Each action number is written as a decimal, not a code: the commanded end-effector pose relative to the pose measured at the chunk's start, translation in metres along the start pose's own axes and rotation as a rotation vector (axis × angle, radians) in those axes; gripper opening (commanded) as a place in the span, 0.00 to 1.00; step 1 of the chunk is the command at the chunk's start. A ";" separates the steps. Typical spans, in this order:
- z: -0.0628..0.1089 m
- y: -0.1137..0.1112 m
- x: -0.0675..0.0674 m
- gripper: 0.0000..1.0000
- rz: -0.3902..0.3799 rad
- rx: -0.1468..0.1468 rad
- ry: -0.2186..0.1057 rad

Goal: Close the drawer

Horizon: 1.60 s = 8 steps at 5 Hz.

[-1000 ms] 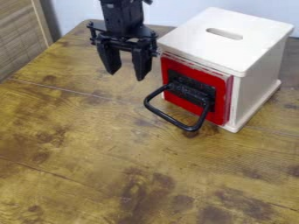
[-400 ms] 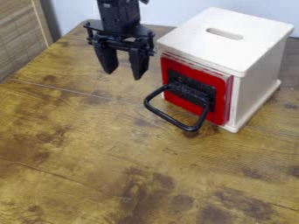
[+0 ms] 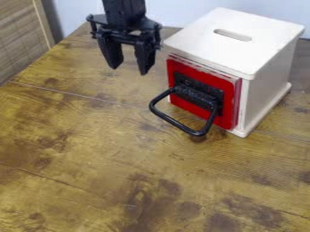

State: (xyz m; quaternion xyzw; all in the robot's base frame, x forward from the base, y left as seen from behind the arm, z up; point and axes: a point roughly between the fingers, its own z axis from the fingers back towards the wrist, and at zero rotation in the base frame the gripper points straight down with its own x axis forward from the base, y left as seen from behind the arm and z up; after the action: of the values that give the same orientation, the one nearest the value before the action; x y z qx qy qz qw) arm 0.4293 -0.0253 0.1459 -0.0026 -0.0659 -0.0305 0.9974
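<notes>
drawer (image 3: 201, 89) sits apparently flush in pale box (image 3: 234, 63) on table (image 3: 85, 154), loop handle (image 3: 182, 111) hanging. gripper (image 3: 126, 62) empty, logged shut though fingers look parted. verify seating; any push square, avoiding the handle.

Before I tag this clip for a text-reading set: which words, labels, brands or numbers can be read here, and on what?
None can be read.
Pale wooden box: bare, only a slot in its top.
Red drawer front: no lettering; only the black bracket and black loop handle.
Gripper: plain black, no marking legible.
Wooden table: only stains and grain.
</notes>
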 end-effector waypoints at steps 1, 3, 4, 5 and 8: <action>0.021 0.010 0.008 1.00 0.019 0.010 -0.059; 0.005 0.012 0.006 1.00 0.021 0.011 -0.036; 0.001 0.010 0.004 1.00 0.018 0.011 -0.024; 0.000 0.008 0.004 1.00 0.016 0.011 -0.022; 0.004 0.013 0.012 1.00 0.008 0.012 -0.045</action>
State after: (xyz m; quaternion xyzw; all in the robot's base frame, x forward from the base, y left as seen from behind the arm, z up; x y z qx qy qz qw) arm 0.4360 -0.0214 0.1247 -0.0007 -0.0483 -0.0337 0.9983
